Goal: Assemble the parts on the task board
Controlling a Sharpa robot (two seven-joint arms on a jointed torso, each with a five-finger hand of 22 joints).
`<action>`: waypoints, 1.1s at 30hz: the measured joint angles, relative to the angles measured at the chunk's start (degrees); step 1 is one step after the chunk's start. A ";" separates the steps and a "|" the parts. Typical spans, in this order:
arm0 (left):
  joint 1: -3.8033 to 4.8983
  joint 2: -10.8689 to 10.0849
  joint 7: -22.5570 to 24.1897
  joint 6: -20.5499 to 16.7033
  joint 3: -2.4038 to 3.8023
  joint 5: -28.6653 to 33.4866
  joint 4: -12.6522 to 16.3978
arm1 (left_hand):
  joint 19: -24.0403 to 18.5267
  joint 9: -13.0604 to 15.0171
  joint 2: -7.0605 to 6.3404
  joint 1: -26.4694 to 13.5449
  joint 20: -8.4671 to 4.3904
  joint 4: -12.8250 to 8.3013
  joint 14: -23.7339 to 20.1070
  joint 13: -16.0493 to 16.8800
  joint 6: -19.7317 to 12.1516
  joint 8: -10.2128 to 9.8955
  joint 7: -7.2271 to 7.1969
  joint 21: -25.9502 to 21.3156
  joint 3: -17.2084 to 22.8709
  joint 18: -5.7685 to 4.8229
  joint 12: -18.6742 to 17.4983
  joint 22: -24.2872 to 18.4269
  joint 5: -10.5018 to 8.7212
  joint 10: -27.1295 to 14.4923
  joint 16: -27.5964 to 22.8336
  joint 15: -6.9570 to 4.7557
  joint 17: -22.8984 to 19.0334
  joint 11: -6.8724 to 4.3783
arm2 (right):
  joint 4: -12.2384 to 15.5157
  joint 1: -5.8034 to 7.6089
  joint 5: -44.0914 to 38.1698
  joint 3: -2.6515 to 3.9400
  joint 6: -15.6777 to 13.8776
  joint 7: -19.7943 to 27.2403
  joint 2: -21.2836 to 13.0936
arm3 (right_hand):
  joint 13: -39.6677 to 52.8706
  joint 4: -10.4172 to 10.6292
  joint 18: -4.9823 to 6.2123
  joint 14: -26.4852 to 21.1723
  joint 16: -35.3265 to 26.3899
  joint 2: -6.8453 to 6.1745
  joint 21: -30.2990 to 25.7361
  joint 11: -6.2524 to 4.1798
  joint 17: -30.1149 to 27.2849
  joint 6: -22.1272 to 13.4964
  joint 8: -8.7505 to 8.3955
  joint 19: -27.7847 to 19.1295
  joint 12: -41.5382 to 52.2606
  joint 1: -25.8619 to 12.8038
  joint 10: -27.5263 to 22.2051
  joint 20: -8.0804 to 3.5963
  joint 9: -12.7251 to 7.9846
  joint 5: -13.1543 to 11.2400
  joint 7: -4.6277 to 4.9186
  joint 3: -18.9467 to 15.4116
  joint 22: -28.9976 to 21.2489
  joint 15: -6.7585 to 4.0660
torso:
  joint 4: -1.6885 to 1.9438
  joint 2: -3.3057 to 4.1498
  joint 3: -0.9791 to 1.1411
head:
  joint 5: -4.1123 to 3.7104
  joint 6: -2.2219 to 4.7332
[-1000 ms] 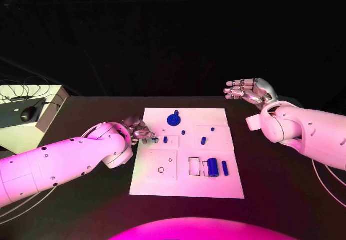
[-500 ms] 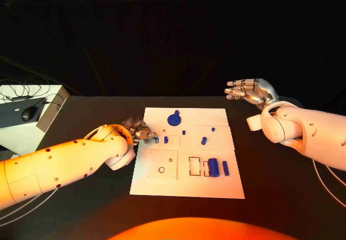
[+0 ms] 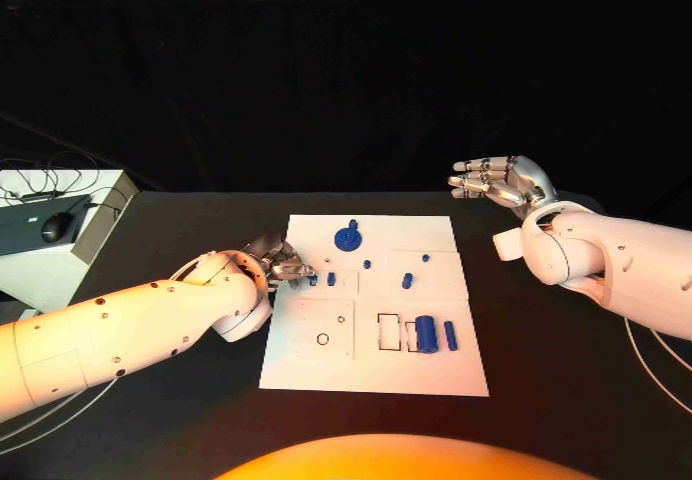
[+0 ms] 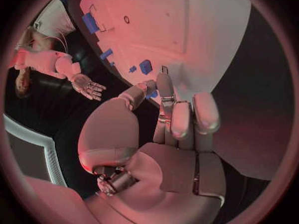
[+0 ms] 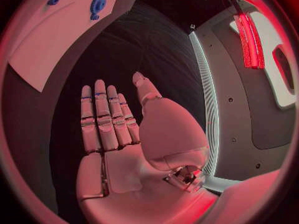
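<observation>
Left hand (image 3: 283, 265) beside task board (image 3: 372, 375)

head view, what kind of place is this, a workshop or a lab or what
Probably a robotics test lab: a white task board with small blue parts on a black table, dark backdrop behind, and a box with cables off to one side.

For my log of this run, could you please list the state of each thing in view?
left hand: at the task board's left edge, fingertips pinching a small blue part
right hand: open, raised off the board
task board: flat on the table
blue disc: on the board's far end
blue cylinder: lying on the board
</observation>
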 measured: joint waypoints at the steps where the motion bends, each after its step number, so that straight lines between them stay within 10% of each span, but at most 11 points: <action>1: 0.00 0.01 0.01 0.00 -0.01 0.01 -0.01 | 0.00 0.00 0.00 0.00 0.00 0.00 0.00 0.00 0.00 0.00 0.00 0.00 0.00 0.00 0.00 0.00 0.01 0.00 0.00 0.00 0.00 0.00 | 0.00 0.00 0.00 0.00 0.00 0.00 0.00 | 0.00 0.00 0.00 0.00 0.00 0.00 0.00 0.00 0.00 0.00 0.00 0.00 0.00 0.00 0.00 0.00 0.00 0.00 0.00 0.00 0.00 0.00 | 0.00 0.00 -0.01 | -0.01 0.00; 33: 0.02 0.66 0.13 1.26 -0.43 0.94 -1.31 | 0.20 0.00 0.00 0.00 -0.20 -0.01 0.02 -0.14 0.06 0.17 0.06 0.00 -0.01 0.00 0.21 -0.02 0.18 0.00 -0.03 0.03 -0.01 0.00 | 0.10 0.00 0.00 0.00 0.09 0.00 0.00 | 0.00 0.00 0.01 0.00 0.00 0.00 0.00 0.00 0.00 0.00 0.00 0.00 0.00 0.00 0.00 0.00 0.00 0.00 0.00 0.00 0.00 0.00 | 0.03 -0.01 -0.02 | 0.02 -0.23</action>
